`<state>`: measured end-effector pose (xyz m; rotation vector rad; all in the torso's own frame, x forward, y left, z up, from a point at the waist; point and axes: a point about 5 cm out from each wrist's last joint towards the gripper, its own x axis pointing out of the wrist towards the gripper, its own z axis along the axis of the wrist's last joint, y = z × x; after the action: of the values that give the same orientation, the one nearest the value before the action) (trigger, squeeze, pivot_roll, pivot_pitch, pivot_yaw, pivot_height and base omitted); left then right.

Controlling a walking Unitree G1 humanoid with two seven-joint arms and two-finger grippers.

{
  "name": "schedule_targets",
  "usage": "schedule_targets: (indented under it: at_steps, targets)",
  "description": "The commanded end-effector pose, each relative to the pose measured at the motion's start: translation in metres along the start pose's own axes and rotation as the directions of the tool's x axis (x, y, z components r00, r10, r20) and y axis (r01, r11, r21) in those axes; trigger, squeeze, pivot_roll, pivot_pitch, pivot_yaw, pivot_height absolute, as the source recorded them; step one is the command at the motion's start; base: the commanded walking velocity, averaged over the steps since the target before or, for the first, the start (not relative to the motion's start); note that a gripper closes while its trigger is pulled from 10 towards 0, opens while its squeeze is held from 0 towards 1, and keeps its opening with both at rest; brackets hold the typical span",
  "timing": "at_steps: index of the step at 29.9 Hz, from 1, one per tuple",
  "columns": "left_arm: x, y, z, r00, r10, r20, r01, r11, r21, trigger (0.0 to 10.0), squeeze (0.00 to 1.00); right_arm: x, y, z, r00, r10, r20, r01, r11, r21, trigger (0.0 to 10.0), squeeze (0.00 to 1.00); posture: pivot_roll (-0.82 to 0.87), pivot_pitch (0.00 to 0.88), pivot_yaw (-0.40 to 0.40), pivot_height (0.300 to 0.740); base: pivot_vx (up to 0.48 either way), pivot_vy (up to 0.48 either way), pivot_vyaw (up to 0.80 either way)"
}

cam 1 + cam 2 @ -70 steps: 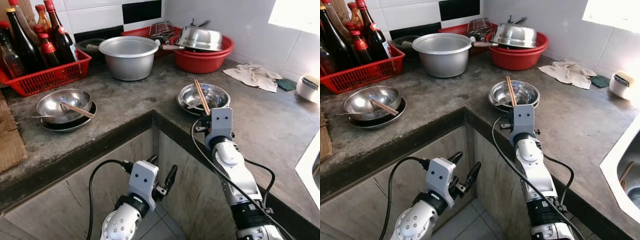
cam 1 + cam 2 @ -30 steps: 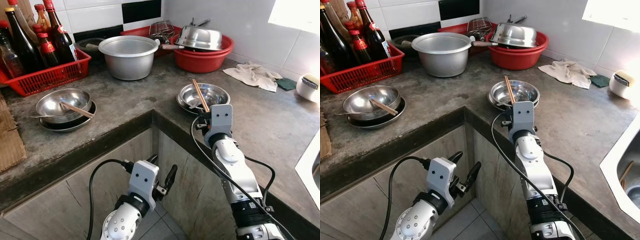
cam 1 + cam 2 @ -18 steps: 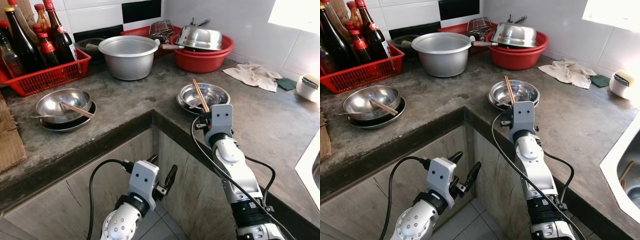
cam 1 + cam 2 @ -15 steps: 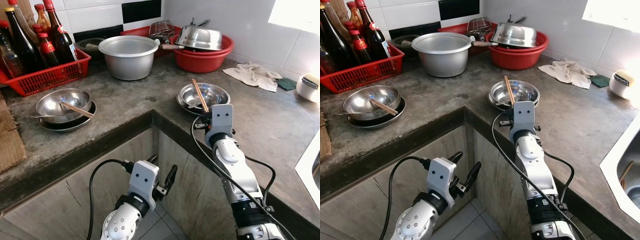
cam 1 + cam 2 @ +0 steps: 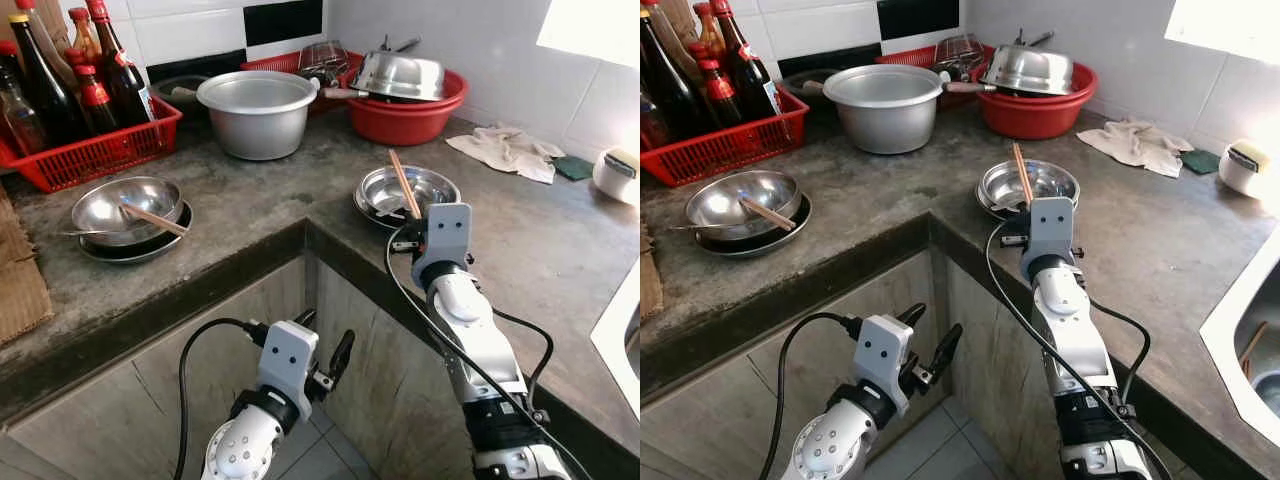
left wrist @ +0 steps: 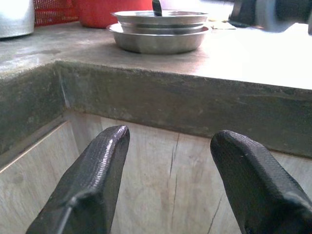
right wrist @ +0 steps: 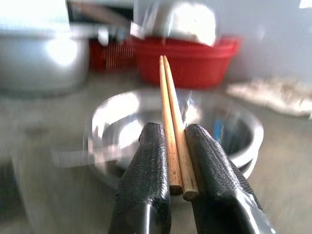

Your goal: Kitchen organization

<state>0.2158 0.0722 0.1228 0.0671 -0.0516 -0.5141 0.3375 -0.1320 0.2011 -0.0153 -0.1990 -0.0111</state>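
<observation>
Two chopsticks point(image 7: 171, 122) clamped in the right gripper point(image 7: 178, 187), over the steel bowl point(image 5: 408, 190).

The right jaws are closed on the lower ends of the pair, which slant up above the near rim of the bowl at the desk point(image 5: 250, 215) corner; the gripper's own housing hides the pinch from the head camera. The left gripper point(image 6: 168, 190) hangs below the desk edge by the cabinet front, jaws wide apart and holding nothing. The right wrist view is blurred beyond the chopsticks. Farther left sits a second bowl point(image 5: 125, 208) with chopsticks. Behind stand a big pot point(image 5: 258, 112), a red basin point(image 5: 405, 118) with a steel lid, and a red basket point(image 5: 95, 150) of bottles, partly cut off. A rag point(image 5: 508, 152) lies by the tiled wall.
</observation>
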Motion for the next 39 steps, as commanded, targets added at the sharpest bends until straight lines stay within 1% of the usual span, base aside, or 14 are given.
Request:
schedule_targets:
  at_steps: [1,2,3,4,6,8,9,12,13,14,19,24,28,39]
  targets:
    - [0.001,0.000,0.000,1.000,0.004,0.007,-0.004,1.000,0.002,10.0,0.00,-0.001,-0.004,0.016,0.997,-0.023,0.075,0.022,1.000,0.018,0.0,0.00,0.13,0.025,-0.050,0.740,0.000,0.000,0.00]
    - [0.001,0.000,0.000,1.000,0.004,0.007,-0.004,1.000,0.002,10.0,0.00,-0.001,-0.004,0.016,0.997,-0.023,0.075,0.022,1.000,0.018,0.0,0.00,0.13,0.025,-0.050,0.740,0.000,0.000,0.00]
    - [0.002,0.001,0.001,1.000,0.008,0.011,-0.008,1.000,0.004,10.0,0.00,-0.013,-0.008,0.019,0.994,-0.029,0.105,0.028,1.000,0.013,0.0,0.00,0.13,0.022,-0.050,0.740,0.000,0.000,0.00]
    - [0.002,0.001,0.001,1.000,0.008,0.011,-0.008,1.000,0.004,10.0,0.00,-0.013,-0.008,0.019,0.994,-0.029,0.105,0.028,1.000,0.013,0.0,0.00,0.13,0.022,-0.050,0.740,0.000,0.000,0.00]
    - [0.003,0.002,0.001,1.000,0.014,0.016,-0.014,1.000,0.007,10.0,0.00,-0.039,-0.013,0.020,0.993,-0.022,0.118,0.022,1.000,0.007,0.0,0.00,0.12,0.020,-0.043,0.740,0.000,0.000,0.00]
    - [0.002,0.003,0.001,1.000,0.015,0.018,-0.015,1.000,0.008,10.0,0.00,-0.055,-0.017,0.019,0.993,-0.019,0.115,0.018,1.000,0.009,0.0,0.00,0.11,0.018,-0.039,0.740,0.000,0.000,0.00]
    - [0.002,0.003,0.001,1.000,0.015,0.018,-0.015,1.000,0.008,10.0,0.00,-0.055,-0.017,0.019,0.993,-0.019,0.115,0.018,1.000,0.009,0.0,0.00,0.11,0.018,-0.039,0.740,0.000,0.000,0.00]
    - [0.002,0.003,0.002,1.000,0.013,0.021,-0.013,1.000,0.008,10.0,0.00,-0.073,-0.022,0.020,0.994,-0.021,0.110,0.019,1.000,0.019,0.0,0.00,0.10,0.015,-0.029,0.740,0.000,0.000,0.00]
    - [0.002,0.003,0.002,1.000,0.013,0.021,-0.013,1.000,0.008,10.0,0.00,-0.073,-0.022,0.020,0.994,-0.021,0.110,0.019,1.000,0.019,0.0,0.00,0.10,0.015,-0.029,0.740,0.000,0.000,0.00]
    - [0.001,0.003,0.002,1.000,0.011,0.023,-0.011,1.000,0.009,10.0,0.00,-0.078,-0.022,0.020,0.994,-0.017,0.108,0.016,1.000,0.010,0.0,0.00,0.10,0.012,-0.023,0.740,0.000,0.000,0.00]
    - [-0.001,0.005,0.005,0.999,0.016,0.029,-0.017,1.000,0.009,10.0,0.00,-0.101,-0.020,0.012,0.998,0.009,0.067,-0.008,1.000,-0.008,0.0,0.00,0.11,0.003,-0.018,0.740,0.000,0.000,0.00]
    - [-0.004,0.005,0.005,0.999,0.021,0.026,-0.021,1.000,0.004,10.0,0.00,-0.112,-0.018,0.004,1.000,0.008,0.019,-0.008,1.000,-0.016,0.0,0.00,0.12,0.003,-0.019,0.740,0.000,0.000,0.00]
    - [-0.004,0.005,0.004,1.000,0.023,0.020,-0.023,1.000,-0.003,10.0,0.00,-0.115,-0.019,-0.003,1.000,0.000,-0.015,0.000,1.000,-0.011,0.0,0.00,0.12,0.000,-0.018,0.740,0.000,0.000,0.00]
    - [-0.003,0.001,0.000,1.000,-0.004,0.003,0.004,1.000,-0.009,10.0,0.00,-0.113,-0.019,-0.007,0.999,-0.022,-0.033,0.021,1.000,-0.016,0.0,0.00,0.11,0.000,-0.017,0.740,0.000,0.463,-0.79]
